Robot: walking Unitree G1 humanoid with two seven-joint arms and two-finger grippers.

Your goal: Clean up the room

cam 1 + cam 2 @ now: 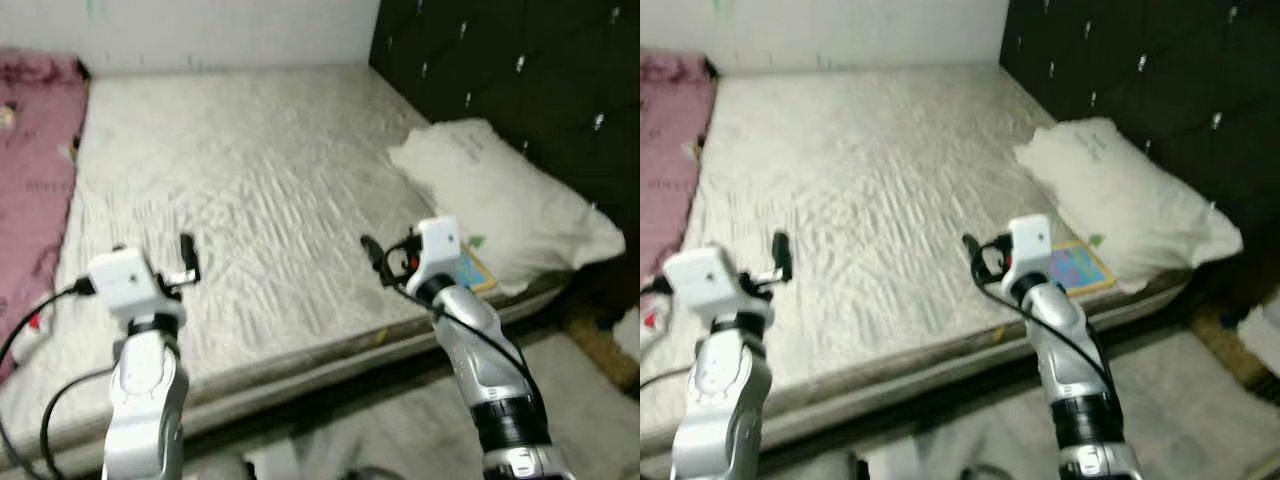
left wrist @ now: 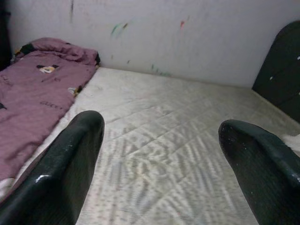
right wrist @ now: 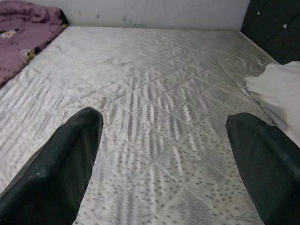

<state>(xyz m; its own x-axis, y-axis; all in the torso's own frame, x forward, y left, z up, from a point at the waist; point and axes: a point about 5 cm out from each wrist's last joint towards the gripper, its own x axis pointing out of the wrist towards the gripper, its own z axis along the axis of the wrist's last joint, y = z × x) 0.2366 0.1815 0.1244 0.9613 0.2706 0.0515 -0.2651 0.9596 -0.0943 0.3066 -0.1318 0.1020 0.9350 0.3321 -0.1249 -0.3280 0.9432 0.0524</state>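
Both grippers are held wide and empty over the near edge of the mattress (image 1: 260, 180): the left gripper (image 2: 161, 154) toward its pink-blanket side, the right gripper (image 3: 164, 154) nearer the white pillow (image 1: 500, 195). Little tidying appears done. The crumpled pink blanket (image 1: 35, 160) is heaped along the mattress's far-left edge, and a colourful book (image 1: 1077, 268) is lying beside the pillow at the mattress's near-right corner. Both seem left to handle.
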